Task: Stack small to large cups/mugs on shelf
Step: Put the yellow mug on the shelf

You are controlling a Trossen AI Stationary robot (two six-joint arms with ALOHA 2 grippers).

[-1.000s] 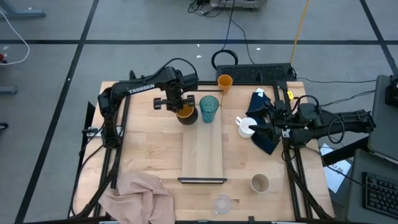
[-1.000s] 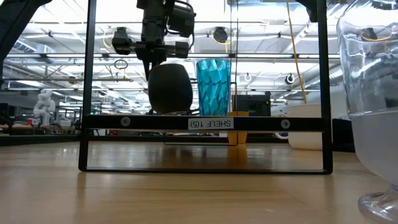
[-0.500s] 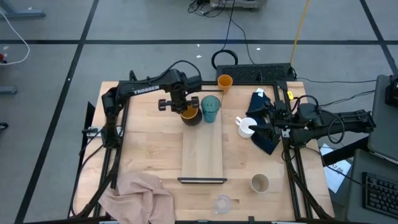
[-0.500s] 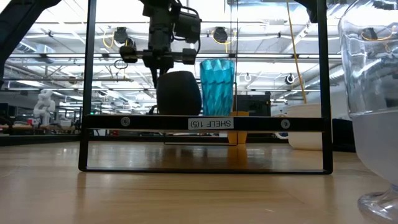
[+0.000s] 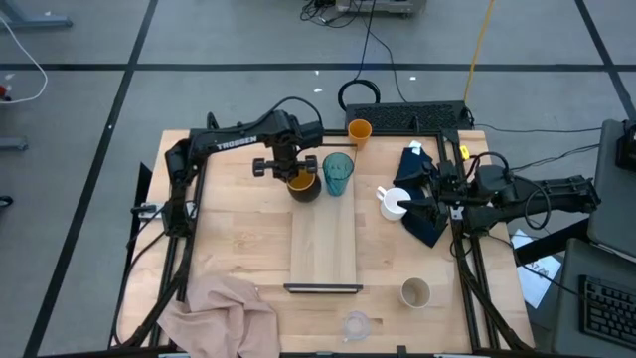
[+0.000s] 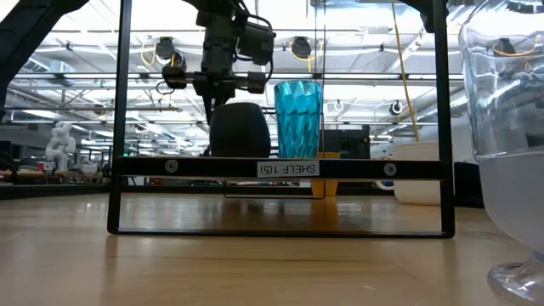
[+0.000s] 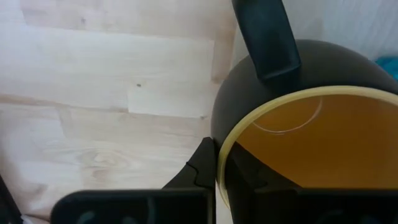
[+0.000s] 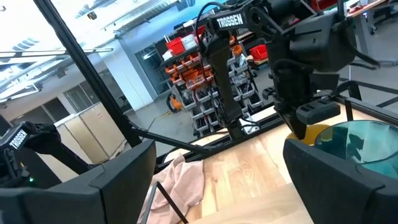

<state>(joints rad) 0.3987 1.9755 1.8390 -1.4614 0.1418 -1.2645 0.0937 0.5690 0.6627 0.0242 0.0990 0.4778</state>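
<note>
The left gripper [image 5: 289,175] pinches the dark mug [image 5: 302,185] beside the teal tumbler [image 5: 337,171] at the shelf's [image 5: 324,244] far end, the right gripper [image 5: 417,204] gapes idle, and four cups wait on the table.

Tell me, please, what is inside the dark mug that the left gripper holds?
The dark mug shows only its bare orange-yellow inner wall, with nothing seen in it. The left gripper is clamped on its rim, one finger inside. The mug's bottom lies outside the picture, so I cannot rule out something there.
</note>
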